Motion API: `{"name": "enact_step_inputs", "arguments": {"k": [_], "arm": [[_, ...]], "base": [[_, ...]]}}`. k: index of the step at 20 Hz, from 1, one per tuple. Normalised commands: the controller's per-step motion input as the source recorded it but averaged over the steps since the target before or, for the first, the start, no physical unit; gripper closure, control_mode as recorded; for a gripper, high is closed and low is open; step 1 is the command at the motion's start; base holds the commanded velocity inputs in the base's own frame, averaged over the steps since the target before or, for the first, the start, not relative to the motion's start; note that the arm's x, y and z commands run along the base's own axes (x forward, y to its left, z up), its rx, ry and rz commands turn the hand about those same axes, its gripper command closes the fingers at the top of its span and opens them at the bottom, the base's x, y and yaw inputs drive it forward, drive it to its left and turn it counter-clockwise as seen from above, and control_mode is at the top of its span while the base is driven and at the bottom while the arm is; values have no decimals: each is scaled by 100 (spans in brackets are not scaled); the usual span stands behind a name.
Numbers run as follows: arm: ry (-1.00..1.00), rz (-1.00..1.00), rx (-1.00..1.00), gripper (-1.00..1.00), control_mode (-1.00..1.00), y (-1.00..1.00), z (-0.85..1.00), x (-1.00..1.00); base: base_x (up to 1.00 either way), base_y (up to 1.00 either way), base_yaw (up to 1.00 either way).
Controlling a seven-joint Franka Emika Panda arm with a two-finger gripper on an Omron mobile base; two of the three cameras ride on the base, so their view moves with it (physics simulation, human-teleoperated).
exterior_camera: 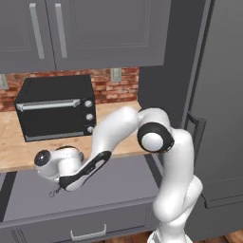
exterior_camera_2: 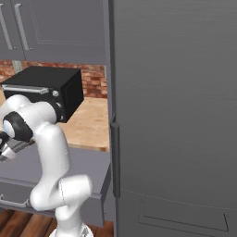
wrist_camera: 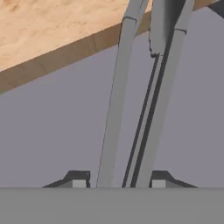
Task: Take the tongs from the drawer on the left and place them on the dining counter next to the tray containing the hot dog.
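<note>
Slim grey metal tongs [wrist_camera: 116, 109] run up the hand view, their two long arms standing between my gripper's [wrist_camera: 119, 181] dark finger tips; the gripper is shut on the tongs. In the left base view my gripper [exterior_camera: 56, 190] hangs low over the pulled-out grey drawer [exterior_camera: 118, 190], just under the wood counter edge, with a small grey end of the tongs poking out below the hand. The drawer's panelled front with its silver bow handle [exterior_camera: 88, 233] faces me. The dining counter, the tray and the hot dog are out of view.
A black toaster oven [exterior_camera: 57, 107] stands on the wood counter [exterior_camera: 14, 142] above the drawer, under grey wall cabinets [exterior_camera: 85, 28]. A tall grey fridge [exterior_camera_2: 176, 115] rises close on the right. The counter's wooden lip [wrist_camera: 52, 57] overhangs the drawer just beyond the tongs.
</note>
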Motion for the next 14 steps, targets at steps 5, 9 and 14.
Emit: {"name": "enact_step_inputs", "arguments": {"k": [5,9,14], "arm": [[-4,-24,1,100,-100,0,100,-33],[-24,-10,6,100,-100,-31,100,-59],[-28,2,18,100,-100,-70,100,-24]], "base": [[0,0,0],[0,0,0],[0,0,0]]}}
